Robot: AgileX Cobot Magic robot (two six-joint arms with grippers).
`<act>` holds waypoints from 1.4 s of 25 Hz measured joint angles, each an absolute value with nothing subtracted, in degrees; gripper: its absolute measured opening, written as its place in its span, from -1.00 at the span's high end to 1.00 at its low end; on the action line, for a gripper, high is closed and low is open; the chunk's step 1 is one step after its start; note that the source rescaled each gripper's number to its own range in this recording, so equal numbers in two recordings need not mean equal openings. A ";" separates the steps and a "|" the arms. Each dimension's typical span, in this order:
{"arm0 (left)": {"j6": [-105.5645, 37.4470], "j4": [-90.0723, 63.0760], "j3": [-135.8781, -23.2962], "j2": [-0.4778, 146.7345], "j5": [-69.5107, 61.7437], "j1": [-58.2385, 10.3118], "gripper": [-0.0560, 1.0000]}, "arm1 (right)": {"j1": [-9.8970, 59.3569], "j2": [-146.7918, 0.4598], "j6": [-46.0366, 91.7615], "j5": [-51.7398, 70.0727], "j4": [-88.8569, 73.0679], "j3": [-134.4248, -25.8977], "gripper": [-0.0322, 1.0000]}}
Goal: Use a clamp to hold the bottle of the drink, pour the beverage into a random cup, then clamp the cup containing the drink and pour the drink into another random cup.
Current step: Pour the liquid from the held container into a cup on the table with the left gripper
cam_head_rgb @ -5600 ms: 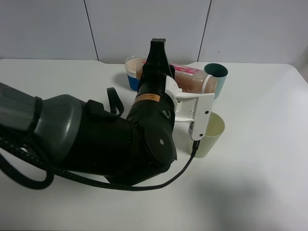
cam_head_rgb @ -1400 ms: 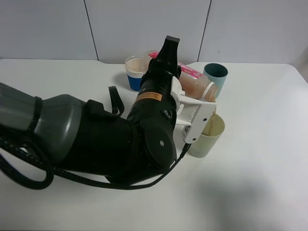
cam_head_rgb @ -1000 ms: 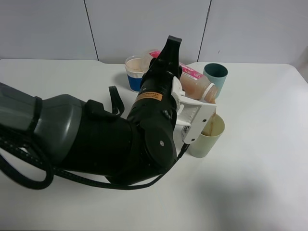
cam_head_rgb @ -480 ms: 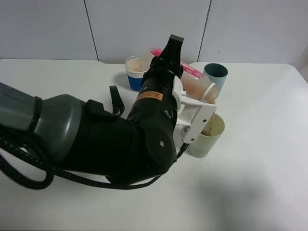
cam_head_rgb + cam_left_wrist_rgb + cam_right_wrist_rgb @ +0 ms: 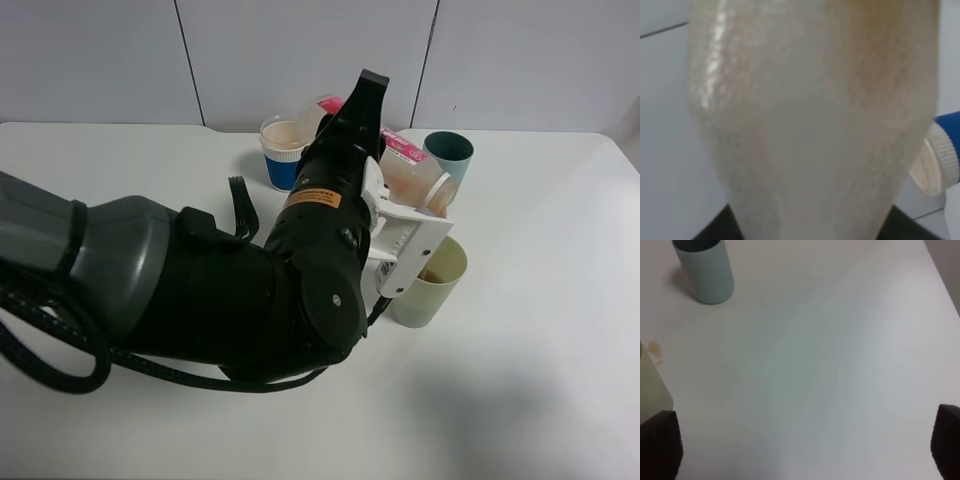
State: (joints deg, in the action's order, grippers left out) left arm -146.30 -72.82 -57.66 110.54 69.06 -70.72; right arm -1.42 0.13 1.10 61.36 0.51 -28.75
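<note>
My left gripper (image 5: 368, 135) is shut on the clear drink bottle (image 5: 410, 172) with a pink label. It holds the bottle tilted, mouth down over the pale yellow cup (image 5: 432, 283), which has brown drink in it. In the left wrist view the bottle (image 5: 810, 120) fills the frame. A teal cup (image 5: 450, 156) stands behind the pale cup, and a blue-and-white cup (image 5: 280, 150) stands at the back left. My right gripper (image 5: 802, 450) is open and empty above bare table, with the teal cup (image 5: 705, 270) and the pale cup's edge (image 5: 651, 387) ahead of it.
The big black left arm (image 5: 200, 290) covers the table's left middle. The blue-and-white cup (image 5: 939, 155) shows beside the bottle in the left wrist view. A small yellowish stain (image 5: 653, 348) lies on the table by the pale cup. The right gripper does not show in the high view.
The left gripper has tipped the bottle from nearly level to steeper, base up and mouth down over the pale cup. Drink has run into that cup. The other cups have not moved.
</note>
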 joint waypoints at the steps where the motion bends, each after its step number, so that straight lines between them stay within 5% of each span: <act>1: -146.30 -72.70 -57.66 110.48 69.06 -70.72 0.88 | -1.42 0.13 1.10 61.36 0.51 -28.75 -1.00; 35: -152.40 -67.16 -57.73 109.37 69.18 -69.73 0.88 | -1.42 0.13 1.10 61.36 0.51 -28.75 -1.00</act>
